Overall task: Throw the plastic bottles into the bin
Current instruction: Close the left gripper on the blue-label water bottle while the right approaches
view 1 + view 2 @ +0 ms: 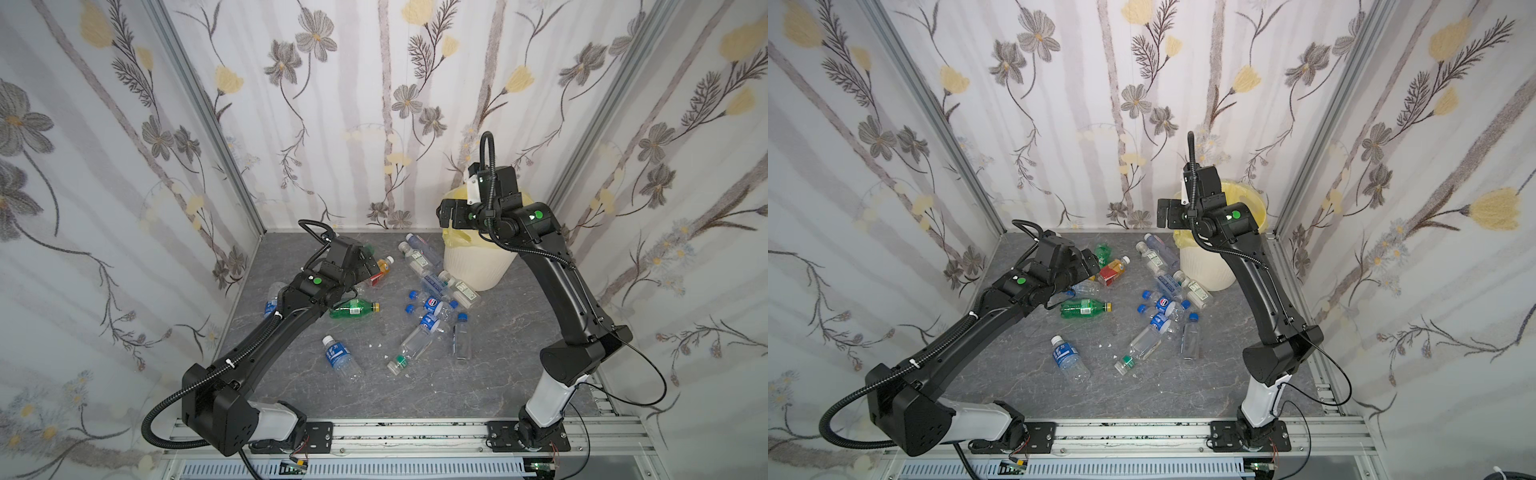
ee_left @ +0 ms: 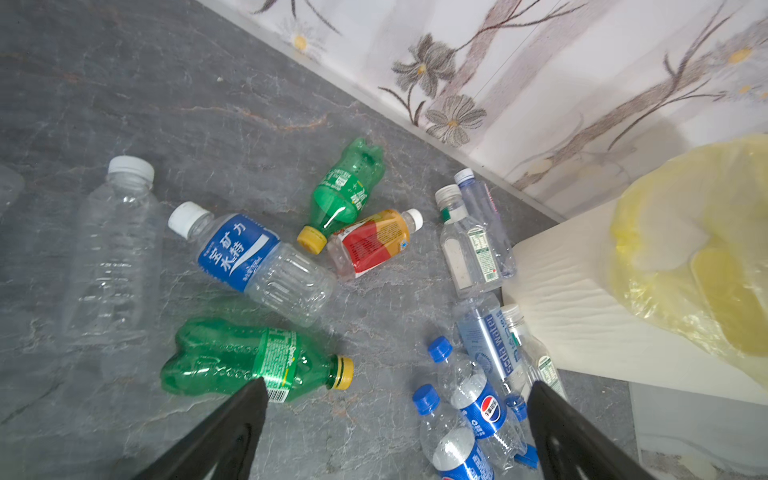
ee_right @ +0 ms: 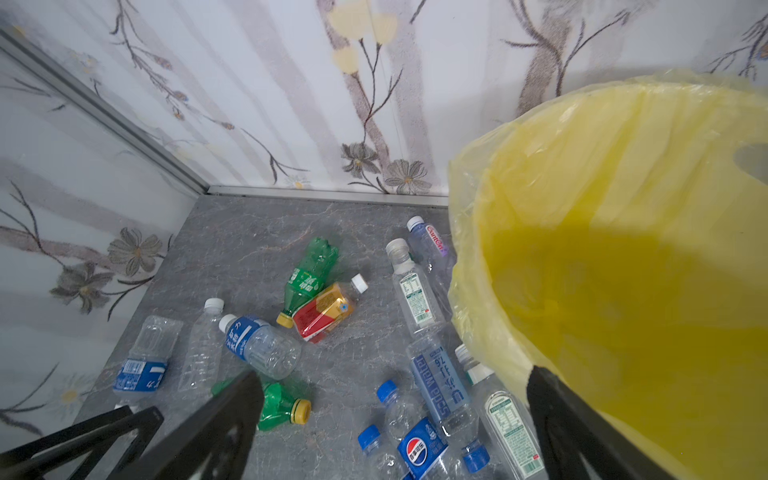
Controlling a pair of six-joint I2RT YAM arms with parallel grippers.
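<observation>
- Small plastic bottles, clear, green and orange-red, lie scattered on the grey marbled desk, from centre toward 12 o'clock.
- Round cream-white ribbed bin, yellow-lined, stands at 1 o'clock, with clear bottles just beside its base.
- Right gripper hangs over the bin's 9 o'clock rim, jaws wide and empty.
- Left gripper hangs above the bottles, jaws wide and empty.
- Recommended: straddle one bottle's body crosswise, clear of its neighbours.

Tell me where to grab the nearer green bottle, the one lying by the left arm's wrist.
Take the green bottle across its labelled middle, coming straight down with the left gripper, jaws open and set across its width. It lies flat on its side and its bottom end looks dented, so the rounder middle should hold better.
</observation>
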